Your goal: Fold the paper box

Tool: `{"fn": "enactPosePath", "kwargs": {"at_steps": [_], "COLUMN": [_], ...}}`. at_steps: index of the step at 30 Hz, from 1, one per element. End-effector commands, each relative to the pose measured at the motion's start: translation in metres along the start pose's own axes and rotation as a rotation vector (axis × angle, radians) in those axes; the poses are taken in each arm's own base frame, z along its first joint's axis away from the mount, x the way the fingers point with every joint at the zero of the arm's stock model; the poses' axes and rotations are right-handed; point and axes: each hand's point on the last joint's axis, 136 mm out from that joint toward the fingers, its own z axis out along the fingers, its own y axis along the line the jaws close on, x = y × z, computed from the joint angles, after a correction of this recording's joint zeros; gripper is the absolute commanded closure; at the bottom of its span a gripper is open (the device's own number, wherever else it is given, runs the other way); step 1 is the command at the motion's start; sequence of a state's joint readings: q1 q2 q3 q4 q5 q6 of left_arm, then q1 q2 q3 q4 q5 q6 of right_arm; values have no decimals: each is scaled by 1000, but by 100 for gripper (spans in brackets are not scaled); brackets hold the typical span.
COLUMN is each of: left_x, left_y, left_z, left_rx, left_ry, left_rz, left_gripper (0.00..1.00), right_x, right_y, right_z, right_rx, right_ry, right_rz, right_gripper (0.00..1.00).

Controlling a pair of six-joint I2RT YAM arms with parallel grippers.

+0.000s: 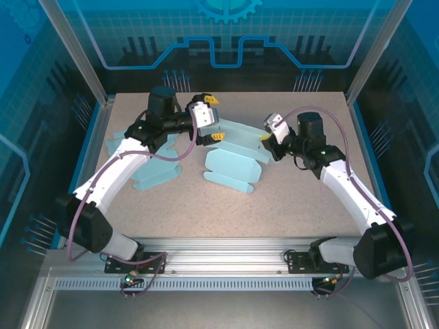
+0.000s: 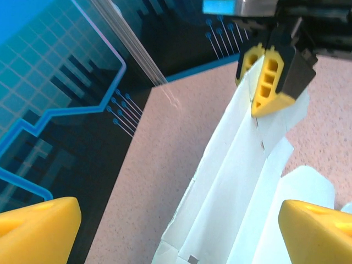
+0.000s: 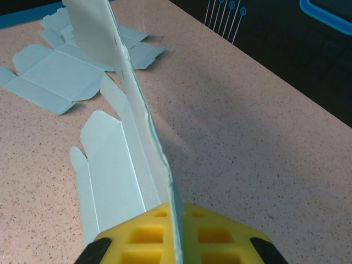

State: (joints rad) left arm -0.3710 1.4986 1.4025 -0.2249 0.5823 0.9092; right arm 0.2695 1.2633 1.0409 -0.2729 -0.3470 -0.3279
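Note:
The paper box [image 1: 233, 163] is a pale blue die-cut blank lying partly unfolded at the middle of the table. My right gripper [image 1: 269, 139] is shut on the right end of one long panel [image 3: 125, 88] and holds it upright on edge, the paper pinched between its yellow fingers [image 3: 137, 236]. My left gripper [image 1: 215, 118] stands wide open at the panel's left end, one yellow finger on each side. In the left wrist view the panel [image 2: 231, 181] runs between those fingers [image 2: 38, 228] to the right gripper [image 2: 263, 77].
Several flat spare blanks [image 1: 154, 171] lie at the left under my left arm, also seen as spare blanks [image 3: 55, 77] in the right wrist view. Blue enclosure walls [image 1: 226, 41] ring the speckled table [image 1: 302, 199].

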Motion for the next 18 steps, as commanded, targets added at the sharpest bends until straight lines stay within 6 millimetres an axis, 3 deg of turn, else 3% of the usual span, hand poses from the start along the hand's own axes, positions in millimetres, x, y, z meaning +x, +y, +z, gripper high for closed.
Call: {"fn": "enactPosePath", "kwargs": {"at_steps": [1, 9, 14, 18], "left_x": [11, 35, 41, 51], "left_y": [-6, -4, -4, -5], "left_z": [9, 41, 58, 70], "left_rx": [48, 61, 104, 117], "left_ry": [78, 193, 222, 256], "left_rz": [50, 130, 135, 144], "left_gripper": [6, 10, 29, 58], "right_x": [-7, -5, -3, 1], "right_y": [2, 4, 5, 6], "right_z": [2, 8, 12, 15], "right_rx": [-12, -27, -37, -43], "right_ry": [7, 22, 28, 39], "right_rz": [-22, -27, -28, -26], "right_gripper": [100, 100, 100, 100]}}
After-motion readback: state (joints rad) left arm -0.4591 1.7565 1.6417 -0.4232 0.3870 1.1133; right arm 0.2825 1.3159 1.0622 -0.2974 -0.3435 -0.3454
